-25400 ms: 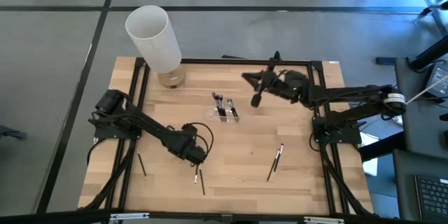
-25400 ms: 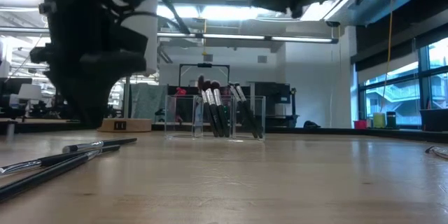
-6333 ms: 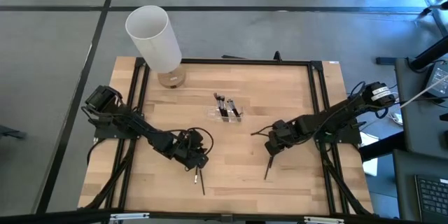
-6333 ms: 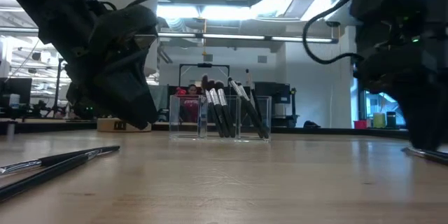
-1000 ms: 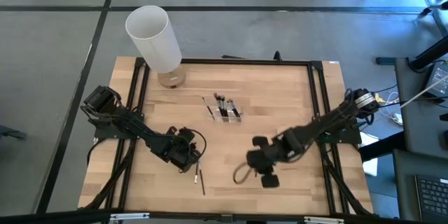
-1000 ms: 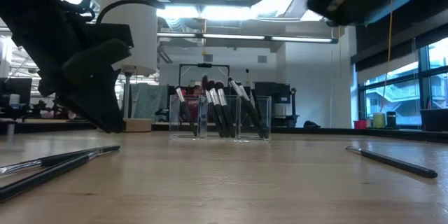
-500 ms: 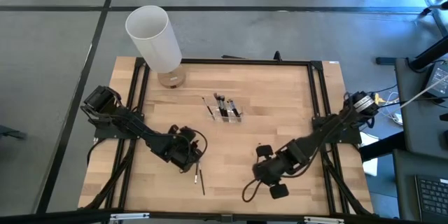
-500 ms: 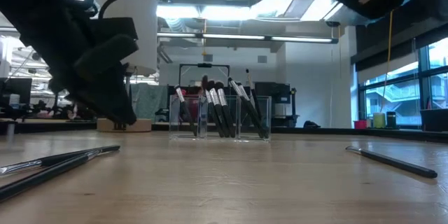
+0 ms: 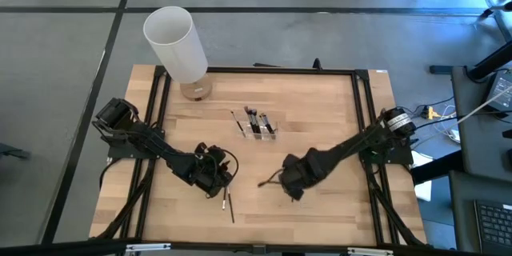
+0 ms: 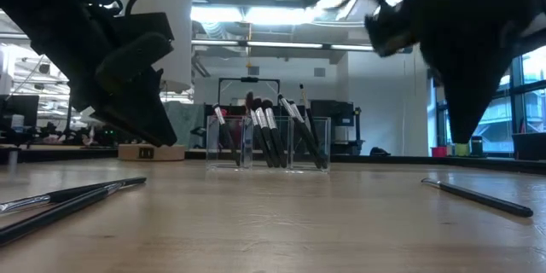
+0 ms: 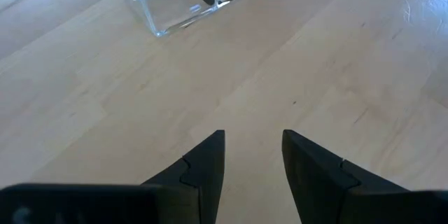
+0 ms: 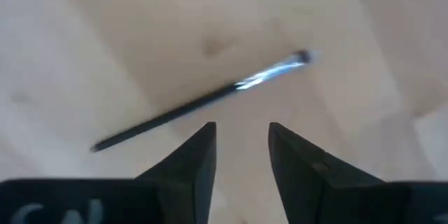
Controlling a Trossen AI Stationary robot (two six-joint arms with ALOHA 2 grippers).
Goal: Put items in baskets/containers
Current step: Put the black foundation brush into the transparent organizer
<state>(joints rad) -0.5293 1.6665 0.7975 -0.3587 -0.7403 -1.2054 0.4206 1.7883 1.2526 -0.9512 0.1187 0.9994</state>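
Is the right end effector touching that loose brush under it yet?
Apart. In the right wrist view the right end effector is open and bare wood shows between its fingertips and the brush, which lies flat on the table beyond them.

table [image 9: 320, 96]: pale wood planks, black frame. organizer [image 10: 264, 142]: clear plastic. brushes [image 10: 271, 136] in it: black handles, silver ferrules, one reddish tip. loose brush [image 12: 203, 101]: black stick, silver end. cylinder [image 9: 176, 44]: white. left gripper [image 11: 252, 164] and right gripper [image 12: 240, 157]: black.
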